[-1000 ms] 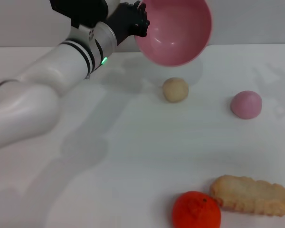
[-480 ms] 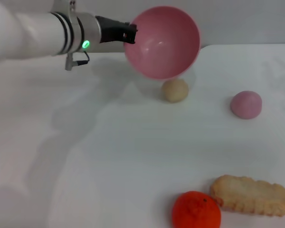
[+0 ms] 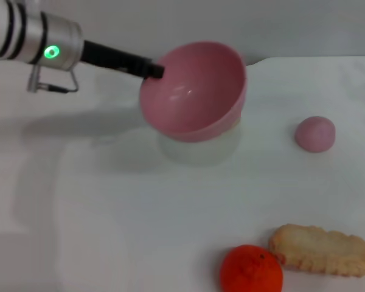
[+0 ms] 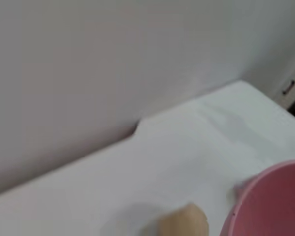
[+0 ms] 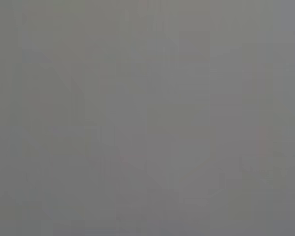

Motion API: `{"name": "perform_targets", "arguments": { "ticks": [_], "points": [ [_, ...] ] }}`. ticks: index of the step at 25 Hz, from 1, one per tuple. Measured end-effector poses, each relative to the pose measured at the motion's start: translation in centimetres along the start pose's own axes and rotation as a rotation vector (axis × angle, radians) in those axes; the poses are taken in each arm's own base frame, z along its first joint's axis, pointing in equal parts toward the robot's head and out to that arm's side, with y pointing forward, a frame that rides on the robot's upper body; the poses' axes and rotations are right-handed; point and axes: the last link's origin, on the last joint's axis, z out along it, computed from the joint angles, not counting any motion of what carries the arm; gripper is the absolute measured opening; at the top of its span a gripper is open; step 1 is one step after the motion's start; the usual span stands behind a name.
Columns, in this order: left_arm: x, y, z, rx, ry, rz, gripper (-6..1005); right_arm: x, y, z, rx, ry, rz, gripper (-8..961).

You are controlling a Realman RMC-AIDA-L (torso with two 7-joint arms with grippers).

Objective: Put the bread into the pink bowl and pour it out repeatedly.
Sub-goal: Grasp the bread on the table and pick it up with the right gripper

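The pink bowl (image 3: 191,91) hangs just above the table at the back centre, tilted with its empty inside facing me. My left gripper (image 3: 153,70) is shut on the bowl's left rim, its arm reaching in from the upper left. The bowl's rim also shows in the left wrist view (image 4: 273,204). The bread (image 3: 323,250) lies flat on the table at the front right, apart from the bowl. My right gripper is not in view; the right wrist view is plain grey.
A round orange fruit (image 3: 251,269) lies right next to the bread's left end. A small matte pink ball (image 3: 315,134) sits right of the bowl. A small beige ball (image 4: 184,223) lies by the bowl, hidden behind it in the head view.
My left arm has swung down and leftward, lowering the pink bowl from high at the back to just above the table and turning it more upright. The bowl now hides the beige ball.
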Motion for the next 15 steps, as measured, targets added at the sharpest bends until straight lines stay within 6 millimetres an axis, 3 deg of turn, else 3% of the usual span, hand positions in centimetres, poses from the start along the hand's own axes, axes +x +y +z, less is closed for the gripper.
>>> {"name": "perform_targets", "arguments": {
  "ticks": [7, 13, 14, 15],
  "points": [
    [-2.0, -1.2, -1.6, 0.012, -0.06, -0.047, 44, -0.2, 2.0, 1.5, -0.175, 0.418, 0.05, 499],
    [-2.6, -1.5, -1.6, 0.022, -0.072, -0.044, 44, -1.9, 3.9, 0.4, -0.233, 0.784, -0.057, 502],
    [-2.6, -1.5, -1.6, 0.022, -0.072, -0.044, 43, -2.5, 4.9, 0.1, -0.288, 0.876, -0.076, 502],
    [-2.6, -1.5, -1.6, 0.023, -0.076, -0.041, 43, -2.5, 4.9, 0.1, -0.288, 0.876, -0.076, 503]
  ]
}}
